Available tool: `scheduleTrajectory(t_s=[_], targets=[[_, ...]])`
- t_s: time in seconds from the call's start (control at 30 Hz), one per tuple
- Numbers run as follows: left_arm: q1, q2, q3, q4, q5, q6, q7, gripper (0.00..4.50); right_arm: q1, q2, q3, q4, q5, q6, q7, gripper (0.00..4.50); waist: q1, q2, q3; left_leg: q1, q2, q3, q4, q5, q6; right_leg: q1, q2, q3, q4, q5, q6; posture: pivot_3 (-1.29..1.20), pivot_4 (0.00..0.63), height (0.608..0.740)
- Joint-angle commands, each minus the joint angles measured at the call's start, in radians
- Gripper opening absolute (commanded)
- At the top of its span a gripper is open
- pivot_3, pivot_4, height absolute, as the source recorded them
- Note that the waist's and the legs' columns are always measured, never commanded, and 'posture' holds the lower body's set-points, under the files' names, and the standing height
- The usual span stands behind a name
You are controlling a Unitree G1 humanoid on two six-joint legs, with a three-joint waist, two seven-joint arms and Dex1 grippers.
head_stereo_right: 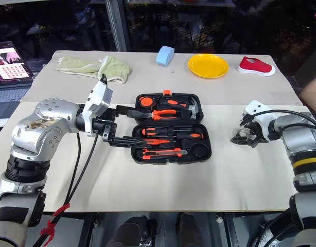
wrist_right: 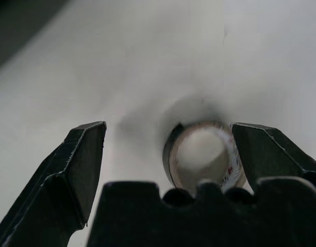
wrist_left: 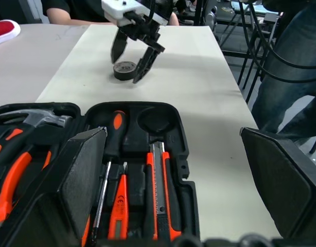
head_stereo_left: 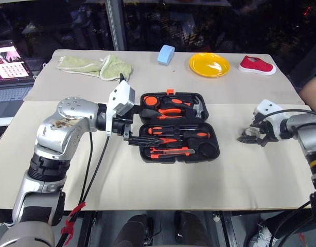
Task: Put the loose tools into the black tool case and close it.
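**Trainee:** What step does this moment show?

**Instructor:** The pickup of the last loose tool. Your right hand [head_stereo_left: 255,135] is over the small black tape roll [wrist_left: 125,69], fingers spread wide, tips angled down at the worktop [head_stereo_left: 240,175]. In the right wrist view the roll lies flat between the two fingers [wrist_right: 70,170], hard against one of them and well clear of the other.

**Trainee:** So how do I grip it well?

**Instructor:** Centre first. Shift the hand sideways until the roll sits midway between the fingers, then lower until the tips reach the worktop on either side of it. Close across its outer wall, not over its top edge, or I expect it to squirt out sideways. Lift only once the roll is firmly pinched.

**Trainee:** Where does it go?

**Instructor:** To the black tool case [head_stereo_left: 212,135], which lies open well off to the inner side of your right hand. The round recess [head_stereo_left: 208,150] at the case corner nearest that hand looks vacant and probably fits the roll. The screwdrivers [head_stereo_left: 185,135] and utility knife [head_stereo_left: 171,152] already lie in the near half.

**Trainee:** And the left hand?

**Instructor:** Your left hand [head_stereo_left: 133,125] points sideways at the case's far end, fingers spread, holding nothing, and looks ready to steady the shell. Keep it out of the lid's path.
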Motion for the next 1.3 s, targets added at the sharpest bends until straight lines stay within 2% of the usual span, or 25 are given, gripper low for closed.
scheduleTrajectory(t_s=[0.03, 0.07, 0.1, 0.17, 0.2, 0.33, 0.37, 0.5, 0.67, 0.8, 0.93, 1.0, 1.1, 1.17, 1.3], targets=[[-0.009, 0.014, 0.038, -0.049, -0.041, 0.012, 0.014, 4.46, -0.08, 0.015, 0.0, 0.11, -0.054, -0.042, 0.003, 4.5, -0.003, 0.0, 0.0, 0.0, 0.0, 0.0, 0.0, 0.0, -0.001, 0.0, 0.0, 0.0, 0.0, 0.0, 0.0, 0.0, 0.15, 0.732], [-0.008, 0.016, 0.037, -0.052, -0.043, 0.011, 0.016, 4.46, -0.093, 0.023, 0.0, 0.133, -0.061, -0.049, 0.009, 4.5, -0.003, 0.0, 0.0, 0.001, 0.0, 0.0, 0.0, -0.001, -0.006, 0.001, 0.0, 0.0, 0.0, 0.0, 0.0, 0.0, 0.15, 0.732], [-0.007, 0.019, 0.035, -0.055, -0.045, 0.009, 0.017, 4.5, -0.103, 0.03, 0.0, 0.157, -0.068, -0.061, 0.014, 4.0, -0.003, 0.0, 0.0, 0.002, 0.0, 0.0, 0.0, -0.002, -0.008, 0.001, 0.0, 0.001, 0.0, 0.0, 0.0, 0.0, 0.15, 0.732], [-0.006, 0.025, 0.031, -0.058, -0.048, 0.001, 0.016, 4.5, -0.116, 0.047, -0.004, 0.196, -0.075, -0.082, 0.02, 3.58, -0.005, 0.0, 0.0, 0.002, 0.0, -0.001, 0.0, -0.001, -0.01, 0.002, 0.0, 0.001, 0.001, 0.0, -0.001, 0.0, 0.15, 0.732], [-0.007, 0.027, 0.03, -0.057, -0.048, -0.002, 0.016, 4.5, -0.121, 0.054, -0.006, 0.213, -0.08, -0.09, 0.021, 3.13, -0.006, 0.0, 0.0, 0.002, 0.0, -0.001, 0.0, 0.0, -0.011, 0.002, 0.0, 0.001, 0.002, 0.001, -0.001, 0.0, 0.15, 0.732], [-0.017, 0.025, 0.02, -0.045, -0.044, -0.011, 0.017, 4.5, -0.143, 0.079, -0.02, 0.257, -0.088, -0.086, 0.02, 1.9, -0.011, 0.0, 0.0, 0.004, 0.0, -0.001, 0.0, 0.0, -0.011, 0.003, 0.0, 0.001, 0.003, 0.001, -0.003, 0.0, 0.15, 0.732], [-0.019, 0.025, 0.017, -0.043, -0.042, -0.015, 0.015, 4.5, -0.146, 0.083, -0.021, 0.262, -0.091, -0.09, 0.019, 1.44, -0.013, 0.0, 0.0, 0.004, 0.0, -0.001, 0.0, 0.0, -0.011, 0.003, 0.0, 0.001, 0.003, 0.002, -0.003, 0.0, 0.15, 0.732], [-0.04, 0.023, 0.008, -0.021, -0.034, -0.027, 0.002, 4.5, -0.152, 0.09, -0.021, 0.286, -0.106, -0.115, 0.009, 0.1, -0.021, 0.0, 0.0, 0.004, 0.0, -0.001, 0.0, 0.0, -0.011, 0.002, 0.0, 0.001, 0.004, 0.002, -0.003, 0.0, 0.15, 0.732], [-0.056, 0.013, -0.012, 0.012, -0.022, -0.046, -0.014, 4.5, -0.155, 0.086, -0.043, 0.294, -0.107, -0.144, 0.014, 0.02, -0.021, 0.0, 0.0, 0.004, 0.0, -0.002, 0.0, 0.0, -0.011, 0.002, 0.0, 0.001, 0.003, 0.002, -0.003, 0.0, 0.15, 0.732], [-0.037, -0.015, -0.031, -0.031, -0.069, 0.008, -0.011, 4.5, -0.088, 0.026, -0.115, 0.08, 0.005, -0.099, 0.193, 0.02, -0.019, 0.001, 0.001, 0.003, 0.0, -0.002, 0.0, 0.0, -0.011, 0.002, 0.0, 0.001, 0.003, 0.002, -0.003, 0.0, 0.15, 0.732], [0.0, -0.011, -0.082, -0.064, -0.027, -0.053, -0.048, 4.5, 0.038, -0.016, -0.191, -0.298, 0.173, 0.051, 0.333, 0.02, -0.02, 0.002, 0.001, 0.003, 0.0, -0.003, 0.0, 0.0, -0.01, 0.002, 0.001, 0.001, 0.004, 0.002, -0.003, 0.0, 0.15, 0.732], [-0.001, -0.017, -0.086, -0.05, -0.023, -0.054, -0.044, 4.5, 0.092, -0.024, -0.211, -0.469, 0.231, 0.139, 0.335, 0.02, -0.02, 0.002, 0.001, 0.003, 0.0, -0.003, 0.0, 0.0, -0.01, 0.002, 0.001, 0.001, 0.004, 0.002, -0.003, 0.0, 0.15, 0.732], [0.005, 0.004, -0.096, -0.035, -0.005, -0.081, -0.073, 4.5, 0.233, -0.018, -0.162, -0.768, 0.277, 0.225, 0.312, 0.02, -0.018, 0.002, 0.001, 0.003, 0.0, -0.003, 0.001, 0.0, -0.009, 0.002, 0.001, 0.001, 0.004, 0.002, -0.003, 0.0, 0.15, 0.732], [0.005, 0.011, -0.098, -0.026, 0.007, -0.096, -0.083, 4.5, 0.276, -0.005, -0.129, -0.847, 0.266, 0.237, 0.272, 0.02, -0.013, 0.002, 0.001, 0.003, 0.001, -0.003, 0.001, 0.0, -0.009, 0.002, 0.001, 0.001, 0.004, 0.002, -0.003, 0.0, 0.15, 0.732], [0.001, 0.015, -0.097, -0.016, 0.014, -0.106, -0.094, 4.5, 0.269, 0.018, -0.083, -0.872, 0.235, 0.238, 0.216, 0.02, -0.004, 0.002, 0.001, 0.002, 0.0, -0.002, 0.003, -0.001, -0.008, 0.002, -0.001, 0.001, 0.004, 0.002, -0.002, 0.0, 0.15, 0.732]])
